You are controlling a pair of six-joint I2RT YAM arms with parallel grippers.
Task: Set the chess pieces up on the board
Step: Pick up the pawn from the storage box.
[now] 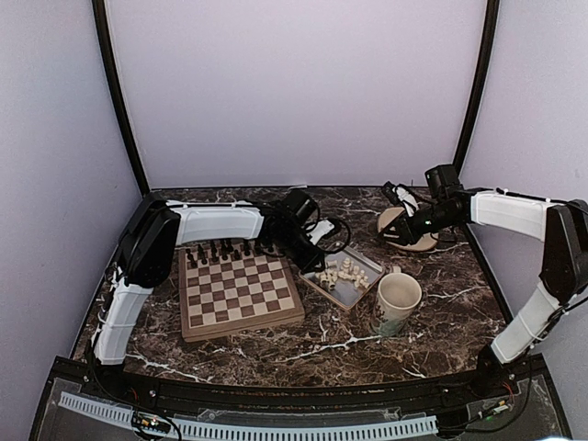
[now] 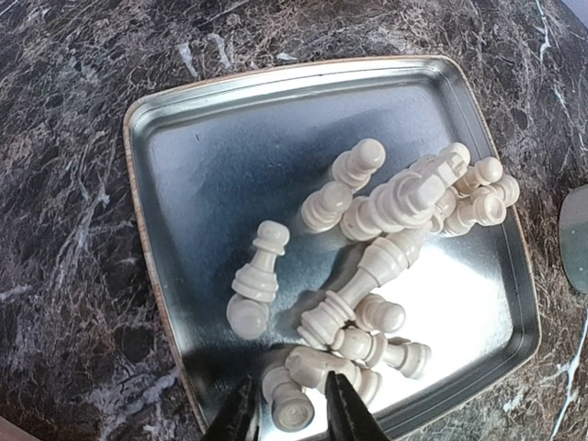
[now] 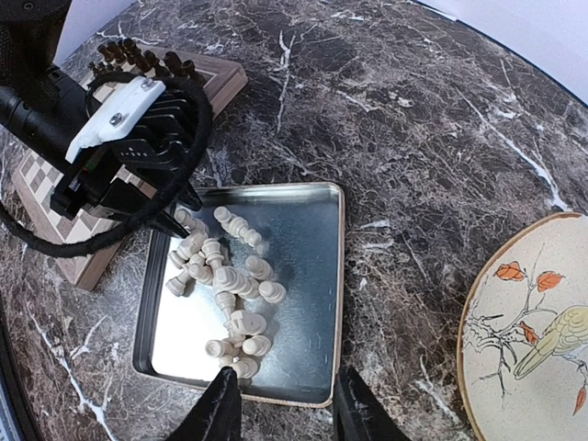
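Cream chess piece (image 2: 287, 409) lay in metal tray (image 2: 184, 138), right between left gripper (image 2: 289, 386) jaws, narrow gap each side (pinched or not, could not tell); right gripper (image 3: 287, 404) farther, spread, empty; chessboard (image 1: 241, 294) just beside tray.

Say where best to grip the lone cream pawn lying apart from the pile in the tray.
Probably pinch the pawn across its slim stem, just below the head, coming straight down: it lies on its side on the tray, with bare metal along both flanks.
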